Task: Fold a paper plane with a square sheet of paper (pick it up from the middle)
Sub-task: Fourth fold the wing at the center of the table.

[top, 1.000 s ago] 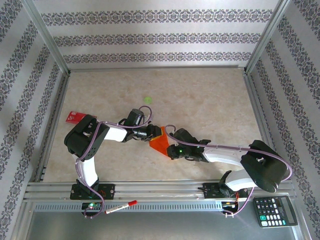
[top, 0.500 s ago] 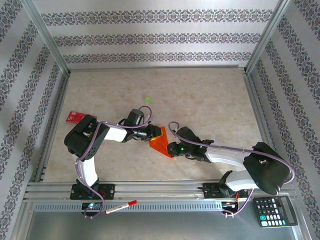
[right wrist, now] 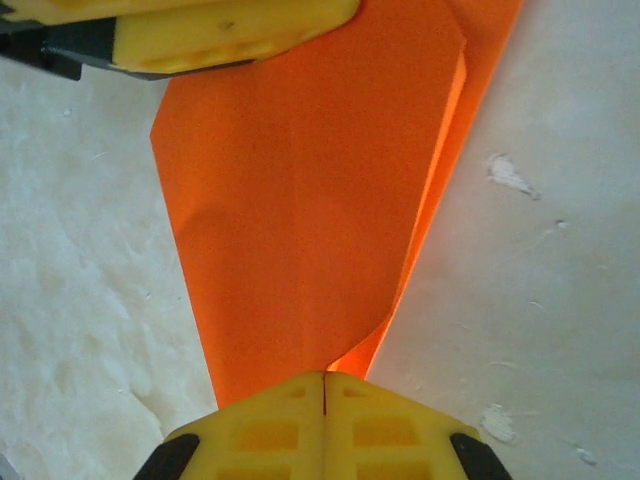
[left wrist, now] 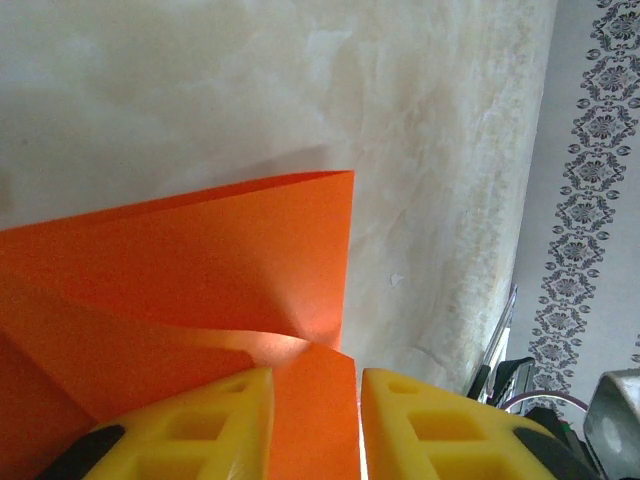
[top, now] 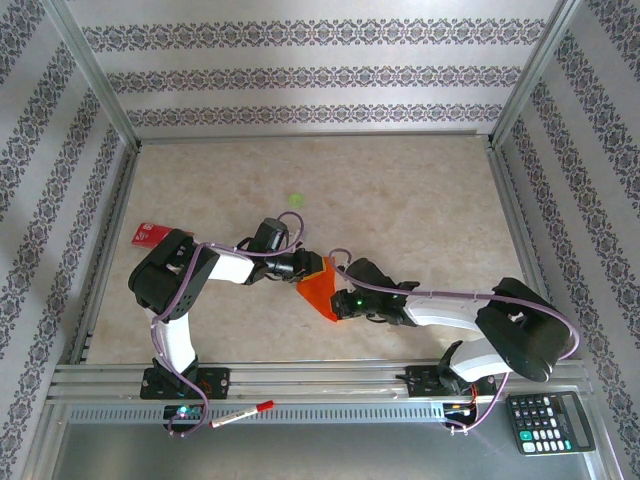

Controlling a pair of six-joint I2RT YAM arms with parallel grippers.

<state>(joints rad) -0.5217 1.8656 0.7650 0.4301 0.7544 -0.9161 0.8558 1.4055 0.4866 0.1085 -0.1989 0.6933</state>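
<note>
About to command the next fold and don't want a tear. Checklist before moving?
1. Right tool shut at the narrow end of the orange paper: ok.
2. Paper actually between its pads: cannot tell.
3. Left tool straddles a raised flap, jaws apart: ok.
4. Paper untorn where visible: ok.
5. Red card lies apart from the paper: ok.

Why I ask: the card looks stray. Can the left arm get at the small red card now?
Probably not at once: the red card lies tucked beside its own elbow, and the left gripper is at the orange paper.
</note>
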